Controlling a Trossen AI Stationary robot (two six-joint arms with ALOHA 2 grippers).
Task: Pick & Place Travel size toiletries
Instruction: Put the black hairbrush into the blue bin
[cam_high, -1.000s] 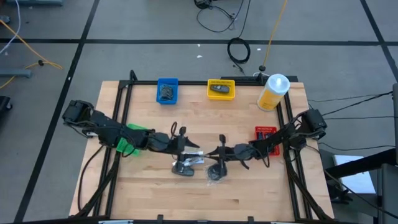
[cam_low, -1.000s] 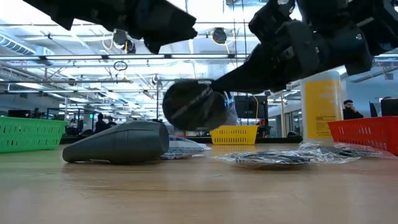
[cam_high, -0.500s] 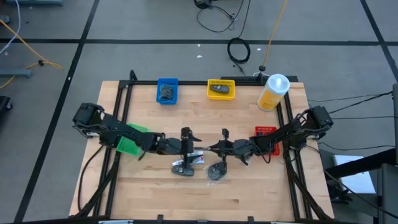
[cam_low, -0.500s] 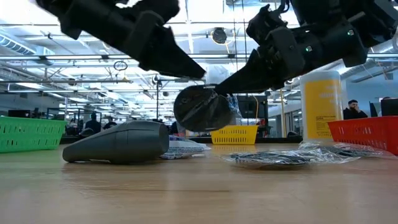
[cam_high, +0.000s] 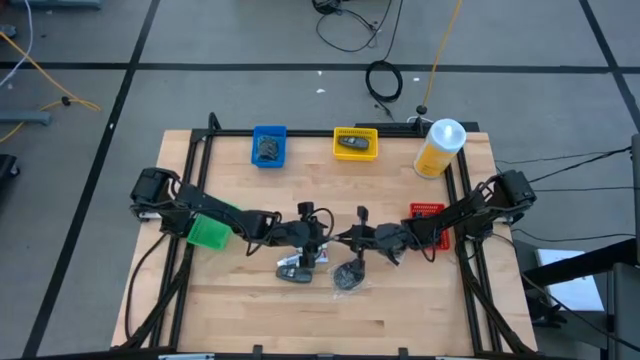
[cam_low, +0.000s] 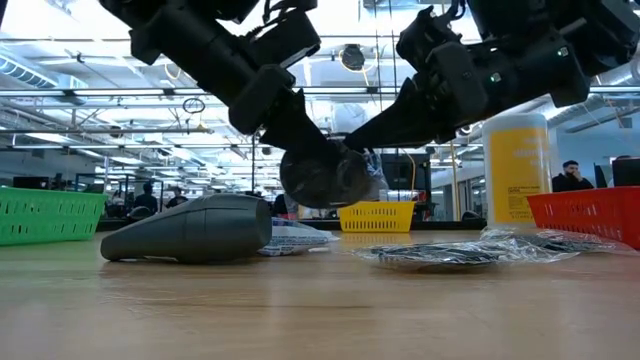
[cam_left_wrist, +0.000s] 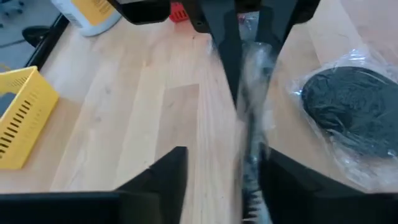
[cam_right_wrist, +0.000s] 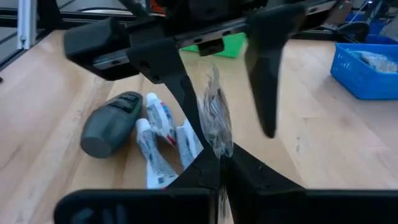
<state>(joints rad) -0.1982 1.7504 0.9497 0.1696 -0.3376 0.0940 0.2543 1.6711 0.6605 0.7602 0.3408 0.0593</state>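
My right gripper (cam_high: 345, 241) is shut on a flat round grey disc in clear wrap (cam_low: 325, 175), lifted above the table's middle. My left gripper (cam_high: 322, 232) is open. Its fingers (cam_right_wrist: 180, 93) stand on either side of that disc, which shows edge-on in the left wrist view (cam_left_wrist: 252, 118). On the table below lie a dark oblong bottle (cam_high: 293, 269) on its side, slim silver-white tubes (cam_high: 315, 256) and a second wrapped disc (cam_high: 348, 278), lying flat. My right gripper pinches the wrapped disc by its edge (cam_right_wrist: 217, 146) between its two fingers, coming level from the table's right. The disc stands on edge, lifted clear of the table. My left gripper: I cannot tell whether either of its fingers touches the disc's wrap.
A green tray (cam_high: 208, 232) sits at the left and a red tray (cam_high: 427, 215) at the right. Blue (cam_high: 268, 145) and yellow (cam_high: 355, 143) trays stand along the far edge. A tall yellow bottle (cam_high: 440, 148) stands at the far right corner.
My left gripper has moved toward the table's right, up to the disc in my right gripper, and its fingers now stand around that disc. The disc has shifted slightly toward the right and then stayed still.
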